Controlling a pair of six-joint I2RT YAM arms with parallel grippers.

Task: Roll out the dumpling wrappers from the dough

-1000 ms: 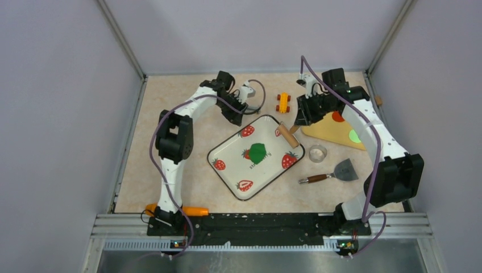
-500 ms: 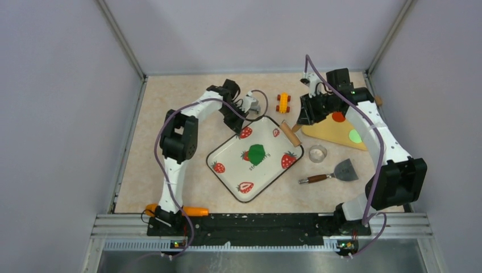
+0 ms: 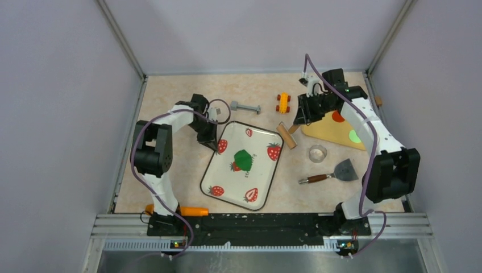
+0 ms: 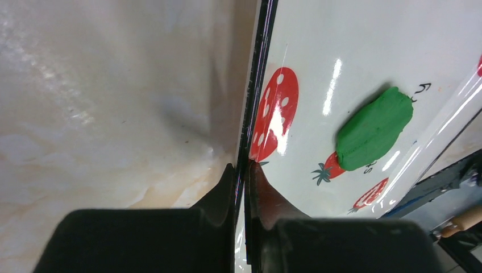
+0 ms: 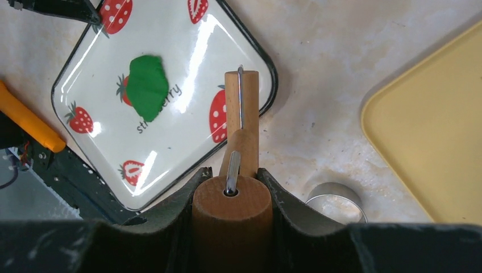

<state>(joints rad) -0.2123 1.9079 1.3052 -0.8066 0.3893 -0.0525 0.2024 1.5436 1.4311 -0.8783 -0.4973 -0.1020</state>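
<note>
Pinching the tray [image 4: 254,91] by the thin rim near the middle of its left side, the left gripper [image 4: 241,168] has its jaws pressed together on that edge, probably to steady or position the tray for rolling. The dough [image 3: 243,160] lies near the tray's middle as a thick green lump, not yet flattened. The right gripper [image 5: 231,190] clamps the rolling pin [image 5: 241,108] by one handle near the tray's far right corner, apparently ready to swing over the dough.

White links [image 3: 172,119], black joints [image 3: 152,151], purple cables [image 3: 307,62], black fingers [image 4: 216,199].
</note>
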